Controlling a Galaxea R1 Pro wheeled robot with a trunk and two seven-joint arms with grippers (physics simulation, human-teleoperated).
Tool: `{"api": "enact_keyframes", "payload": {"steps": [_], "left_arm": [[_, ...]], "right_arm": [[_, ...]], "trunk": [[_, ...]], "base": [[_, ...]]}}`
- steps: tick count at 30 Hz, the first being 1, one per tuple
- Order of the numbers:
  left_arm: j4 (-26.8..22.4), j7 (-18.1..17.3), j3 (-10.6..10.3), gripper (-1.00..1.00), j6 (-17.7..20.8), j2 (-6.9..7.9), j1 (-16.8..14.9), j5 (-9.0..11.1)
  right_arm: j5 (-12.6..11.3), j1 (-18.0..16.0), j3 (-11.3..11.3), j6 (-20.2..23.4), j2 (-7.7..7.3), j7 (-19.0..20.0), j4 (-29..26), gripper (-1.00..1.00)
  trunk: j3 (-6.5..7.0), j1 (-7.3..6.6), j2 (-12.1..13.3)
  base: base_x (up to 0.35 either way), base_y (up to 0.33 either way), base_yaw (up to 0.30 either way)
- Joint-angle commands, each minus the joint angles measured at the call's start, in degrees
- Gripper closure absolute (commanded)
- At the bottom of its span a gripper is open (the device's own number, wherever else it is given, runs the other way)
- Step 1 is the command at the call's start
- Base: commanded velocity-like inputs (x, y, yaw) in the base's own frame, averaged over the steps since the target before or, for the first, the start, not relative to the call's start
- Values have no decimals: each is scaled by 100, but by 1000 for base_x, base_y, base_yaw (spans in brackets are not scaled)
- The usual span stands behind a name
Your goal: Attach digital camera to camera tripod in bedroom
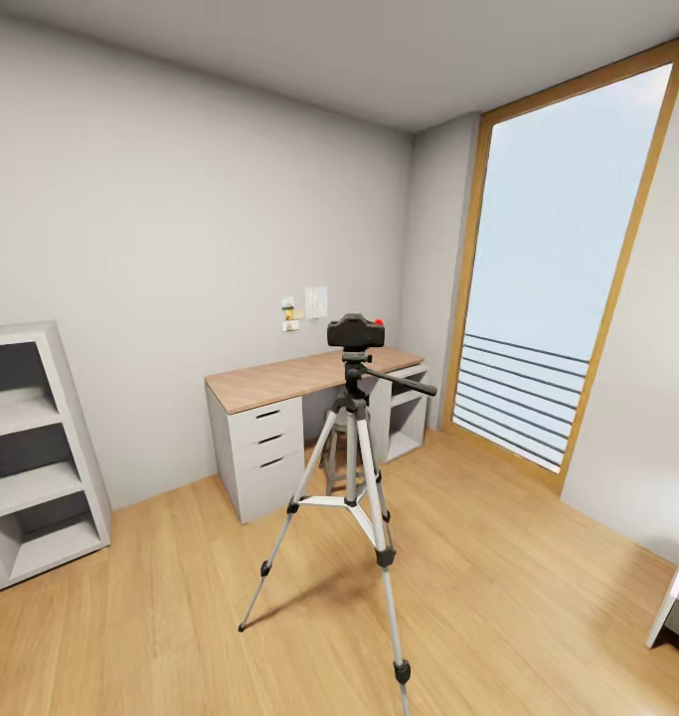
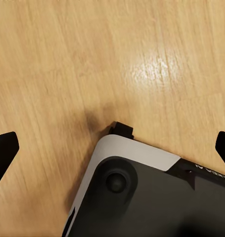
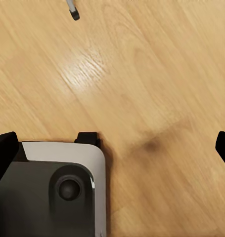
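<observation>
Here, the digital camera is seen seated on the head of the camera tripod, which is stood on the wood plank floor in the middle of the bedroom. Behind it, against the far wall, a wood-topped desk is placed; white cube shelves are set at the left, a tall window at the right. The left tool and right tool are both held wide open over the floor, nothing gripped.
</observation>
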Motion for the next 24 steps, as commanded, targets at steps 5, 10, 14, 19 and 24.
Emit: {"api": "enact_keyframes", "payload": {"steps": [5,10,14,19,24], "left_arm": [[-12,20,-53,-100,13,0,-3,37],[-13,20,-49,-100,13,0,-3,37],[-12,20,-48,-100,13,0,-3,37],[-12,20,-55,-100,13,0,-3,37],[-12,20,-49,-100,13,0,-3,37]], "right_arm": [[3,-9,-10,-39,-12,20,16,-100],[3,-9,-10,-43,-6,17,13,-100],[2,-9,-10,-50,6,13,13,-100],[3,-9,-10,-52,30,11,16,-100],[3,-9,-10,-62,37,10,16,-100]], "trunk": [[-9,1,-7],[-9,1,-7],[-9,1,-7],[-9,1,-7],[-9,1,-7]], "base": [[0,0,0],[0,0,0],[0,0,0],[0,0,0],[0,0,0]]}}
